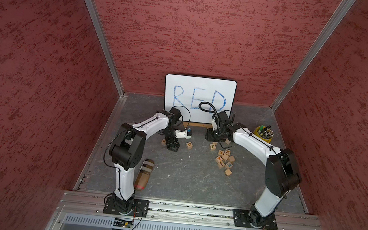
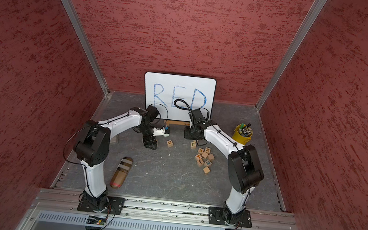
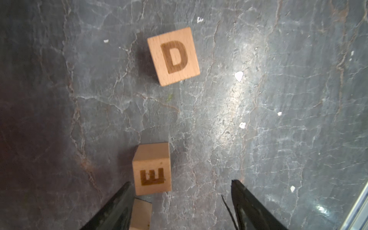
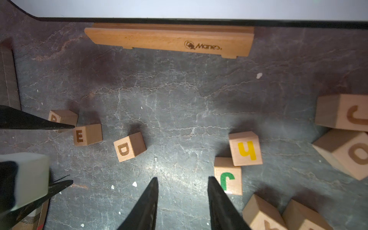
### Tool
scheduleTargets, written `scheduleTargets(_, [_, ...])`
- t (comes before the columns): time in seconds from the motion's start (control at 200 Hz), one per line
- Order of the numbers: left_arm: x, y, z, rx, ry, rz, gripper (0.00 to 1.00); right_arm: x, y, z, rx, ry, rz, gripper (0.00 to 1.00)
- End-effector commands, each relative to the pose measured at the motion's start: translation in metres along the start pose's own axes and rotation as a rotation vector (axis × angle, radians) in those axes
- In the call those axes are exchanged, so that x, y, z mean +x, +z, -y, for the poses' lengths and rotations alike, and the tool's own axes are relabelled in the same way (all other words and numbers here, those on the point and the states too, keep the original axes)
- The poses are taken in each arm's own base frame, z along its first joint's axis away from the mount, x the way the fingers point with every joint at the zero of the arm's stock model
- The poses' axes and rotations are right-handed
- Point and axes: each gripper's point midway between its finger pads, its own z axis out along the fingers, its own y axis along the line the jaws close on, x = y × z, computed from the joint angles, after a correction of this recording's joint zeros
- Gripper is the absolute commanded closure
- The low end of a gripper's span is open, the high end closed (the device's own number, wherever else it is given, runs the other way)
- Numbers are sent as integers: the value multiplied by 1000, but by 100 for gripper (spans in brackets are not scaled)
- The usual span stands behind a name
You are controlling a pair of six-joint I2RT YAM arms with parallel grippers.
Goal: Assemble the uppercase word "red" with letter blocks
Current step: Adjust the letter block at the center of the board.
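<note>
Three light-wood letter blocks lie in a loose row on the dark floor: the R block [image 4: 63, 117], the E block [image 4: 87, 134] and the D block [image 4: 129, 147]. My left gripper [image 3: 180, 182] hangs over the R and E end, open, with nothing between its fingers. The E block [image 3: 151, 169] lies just off one fingertip [image 3: 127, 185], and that finger half hides the R block [image 3: 140, 215]. The D block [image 3: 173, 56] sits apart, further out. In both top views the left gripper [image 1: 173, 148] covers E, and D [image 1: 189, 145] [image 2: 169, 143] shows beside it. My right gripper [image 4: 182, 177] is open and empty, near the spare blocks.
A whiteboard [image 1: 199, 98] with blue handwritten RED leans on the back wall in a wooden stand [image 4: 169, 39]. Several spare letter blocks [image 1: 223, 158] are heaped at the right, including a blue E cube [image 1: 229, 164]. A yellow pen cup [image 1: 263, 134] and a brown striped roll [image 1: 144, 174] stand nearby.
</note>
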Motion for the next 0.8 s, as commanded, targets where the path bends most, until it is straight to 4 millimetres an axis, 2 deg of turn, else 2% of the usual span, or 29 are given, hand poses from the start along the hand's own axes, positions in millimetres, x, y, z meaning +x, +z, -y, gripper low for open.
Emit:
scheduleTargets(0.0, [-6,3,-7,-22,78,1,26,-19,-16,-2,-9,5,61,57])
scheduleTargets(0.14, [-1,10,-10,-18,97,-15,36,-23,-19,4,3,10,66,57])
scheduleTargets(0.536, [-1,19,-25,-53,109,-23,35,-20,-19,11,11,23,66,57])
scheduleTargets(0.792, [1,24,-29,-62,159,-46,50,-19,-19,15,14,26,67,58])
